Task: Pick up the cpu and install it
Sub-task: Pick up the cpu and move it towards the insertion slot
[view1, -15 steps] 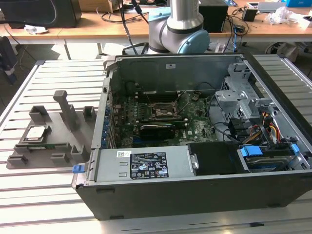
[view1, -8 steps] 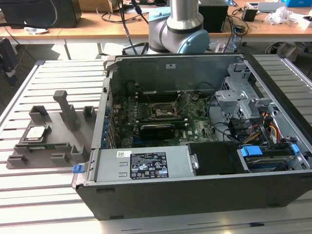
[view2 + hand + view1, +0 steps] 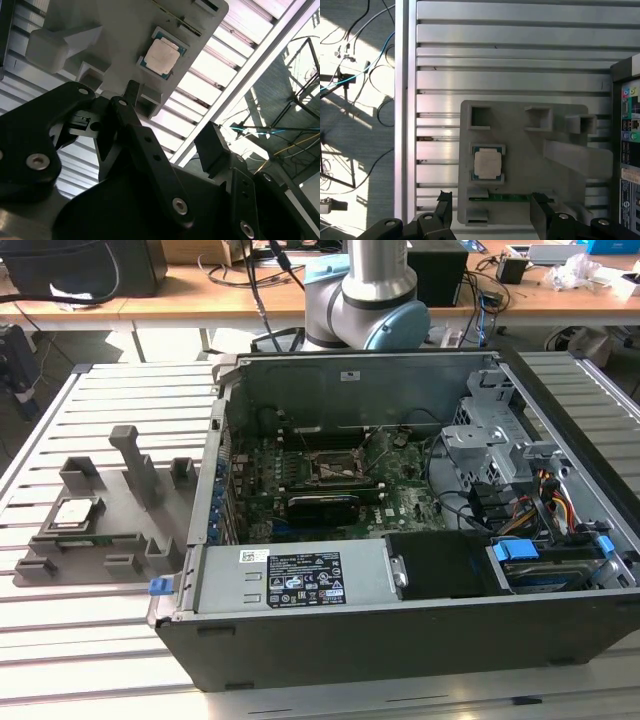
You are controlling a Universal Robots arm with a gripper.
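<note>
1. The cpu (image 3: 487, 164) lies flat in a square pocket of the grey plastic tray (image 3: 520, 150), with its silver metal top facing up. Nothing touches it.
2. In the exterior view the tray (image 3: 125, 530) rests on the slotted aluminium table (image 3: 100, 640), at the exterior view's left of the open computer case (image 3: 350, 370). The cpu (image 3: 75, 512) sits there in the part of the tray far from the case.
3. The gripper (image 3: 491, 214) hangs above the tray with its two black fingers (image 3: 444, 207) spread wide and nothing between them. The cpu is well below the fingertips, clearly apart from them.
4. In the second wrist view the gripper (image 3: 172, 122) is seen from behind its black links, and the cpu (image 3: 162, 57) lies on the tray (image 3: 125, 30) beyond the fingertips.
5. A narrow green board (image 3: 507, 197) lies in a slot of the tray just beside the cpu pocket.
6. Inside the case the motherboard (image 3: 400, 505) lies flat, and the black socket frame (image 3: 335, 468) is near its middle. The arm's base (image 3: 370, 290) stands behind the case.
</note>
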